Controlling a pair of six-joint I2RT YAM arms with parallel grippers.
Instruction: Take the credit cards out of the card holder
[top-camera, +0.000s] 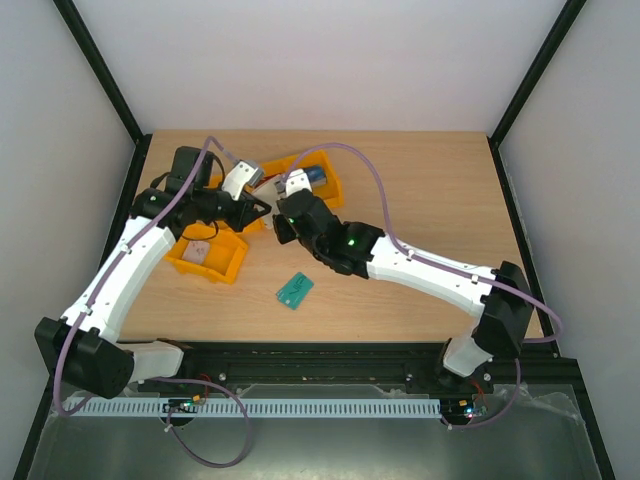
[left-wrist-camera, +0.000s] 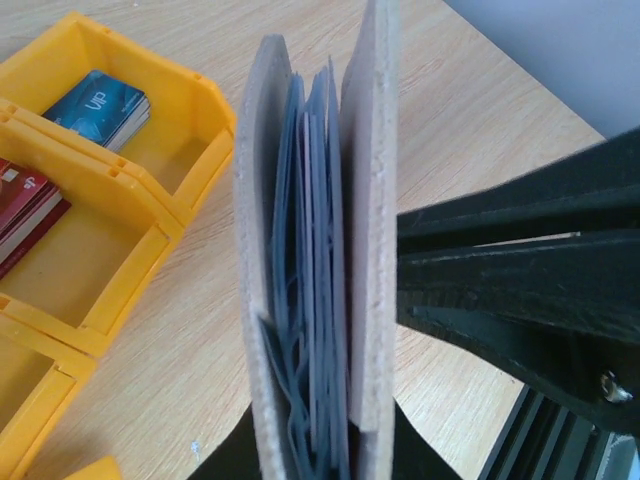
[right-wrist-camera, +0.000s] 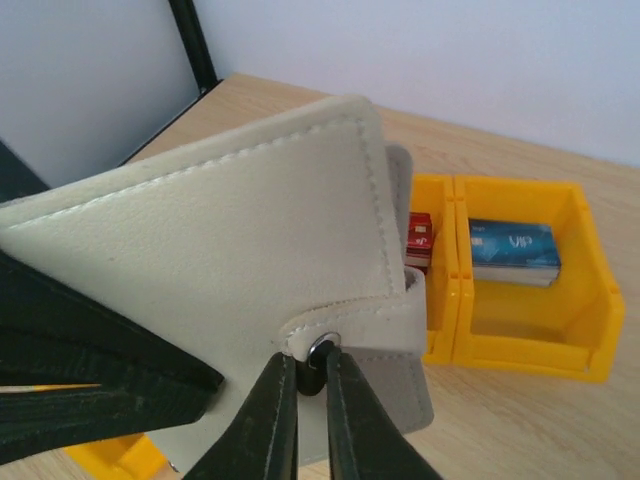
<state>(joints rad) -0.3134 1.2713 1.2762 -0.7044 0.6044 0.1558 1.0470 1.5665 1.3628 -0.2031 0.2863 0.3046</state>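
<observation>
Table (top-camera: 430, 180): pale wood, with the two arm bases at its near edge.
Teal card (top-camera: 294, 290): lay flat and alone on the wood toward the near edge, a little left of its middle, apart from both arms.
Near yellow bin (top-camera: 230, 265): stood toward the left edge, about midway between the near and far edges, just beside the left arm. A pale flat item lay inside, too small to name.
Left gripper (left-wrist-camera: 318, 455): closed on the lower edge of the card holder, one finger against each cover, carrying it off the table.
Card holder (right-wrist-camera: 230, 250): beige, held between the two grippers, left of the table's middle and between the near bin and the far bins. It stood on edge with its covers parted only slightly.
Pocket leaves (left-wrist-camera: 310, 250): blue-grey sheets packed between the covers. Whether cards sat among them could not be told.
Snap tab (right-wrist-camera: 350, 325): folded round the cover's edge, its metal stud facing the right wrist camera.
Right gripper (right-wrist-camera: 312, 400): fingers drawn narrow, pinching the tab at the stud.
Far yellow bins (right-wrist-camera: 520, 350): joined side by side toward the far edge, left of its middle, just beyond the holder.
Blue VIP cards (right-wrist-camera: 514, 250): a small stack lying flat in one far bin.
Red cards (left-wrist-camera: 25, 215): a stack lying in the adjoining bin.
</observation>
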